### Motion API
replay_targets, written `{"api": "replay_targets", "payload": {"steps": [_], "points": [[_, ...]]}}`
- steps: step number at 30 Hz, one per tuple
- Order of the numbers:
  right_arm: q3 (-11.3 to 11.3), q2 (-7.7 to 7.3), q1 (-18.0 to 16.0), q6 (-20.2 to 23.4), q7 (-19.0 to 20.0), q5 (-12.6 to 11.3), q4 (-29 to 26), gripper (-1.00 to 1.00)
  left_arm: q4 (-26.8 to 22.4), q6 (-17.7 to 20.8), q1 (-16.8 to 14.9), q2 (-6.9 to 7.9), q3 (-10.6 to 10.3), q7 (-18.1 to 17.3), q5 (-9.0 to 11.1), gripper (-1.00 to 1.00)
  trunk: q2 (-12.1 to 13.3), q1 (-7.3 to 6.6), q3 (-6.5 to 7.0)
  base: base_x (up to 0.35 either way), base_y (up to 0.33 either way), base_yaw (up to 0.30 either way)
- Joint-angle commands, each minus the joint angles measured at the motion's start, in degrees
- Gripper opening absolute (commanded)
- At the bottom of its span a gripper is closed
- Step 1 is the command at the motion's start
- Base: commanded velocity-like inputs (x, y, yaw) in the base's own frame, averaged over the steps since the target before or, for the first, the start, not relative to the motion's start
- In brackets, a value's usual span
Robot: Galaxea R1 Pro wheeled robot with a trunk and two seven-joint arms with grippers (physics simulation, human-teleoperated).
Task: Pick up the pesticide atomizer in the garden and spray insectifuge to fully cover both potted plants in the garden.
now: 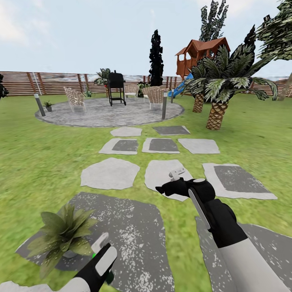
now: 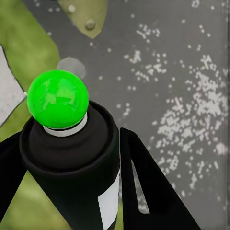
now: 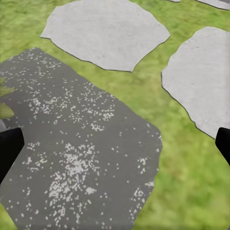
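My left gripper (image 1: 102, 256) is low at the near left, shut on the pesticide atomizer (image 2: 72, 158), a black bottle with a white label and a bright green ball tip (image 2: 57, 98). Just left of it stands a potted plant (image 1: 61, 234), a rosette of pointed green leaves on a dark speckled paving slab (image 1: 134, 227); one of its leaves (image 2: 88, 14) shows in the left wrist view. A second small potted plant (image 1: 48, 106) sits far off at the patio's left edge. My right gripper (image 1: 169, 181) hangs open over a pale stepping stone, its fingertips (image 3: 9, 148) wide apart with nothing between them.
Pale and dark stepping stones (image 1: 109, 173) lead across the lawn to a round stone patio (image 1: 109, 113) with a black barbecue (image 1: 116, 87), wicker chairs and grey bollard lamps (image 1: 39, 104). Palms (image 1: 217, 93) stand at the right, a wooden playhouse (image 1: 200, 54) and a slat fence behind.
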Motion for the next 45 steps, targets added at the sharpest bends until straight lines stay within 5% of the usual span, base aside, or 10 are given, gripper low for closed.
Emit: {"api": "replay_targets", "payload": {"steps": [1, 17, 27, 45], "points": [[0.0, 0.0, 0.0, 0.0, 0.0, 0.0, 0.0, 1.0, -0.3, 0.1, 0.0, 0.05, 0.0, 0.0, 0.0, -1.0, 0.0, 0.0, 0.0, 0.0, 0.0, 0.0], [0.0, 0.0, 0.0, 0.0, 0.0, 0.0, 0.0, 1.0, -1.9, -0.3, 0.4, 1.36, 0.8, 2.0, 0.4, -1.0, 0.0, 0.0, 0.0, 0.0, 0.0, 0.0], [0.0, 0.0, 0.0, 0.0, 0.0, 0.0, 0.1, 1.0, -5.0, 2.4, 0.8, 5.79, 0.6, 1.3, 0.7, -1.0, 0.0, 0.0, 0.0, 0.0, 0.0, 0.0], [0.1, 0.0, 0.0, 0.0, 0.0, 0.0, 0.1, 1.0, -3.3, 4.6, 0.8, 5.98, 0.7, -5.6, 0.9, -1.0, 0.0, 0.0, 0.0, 0.0, 0.0, 0.0]]}}
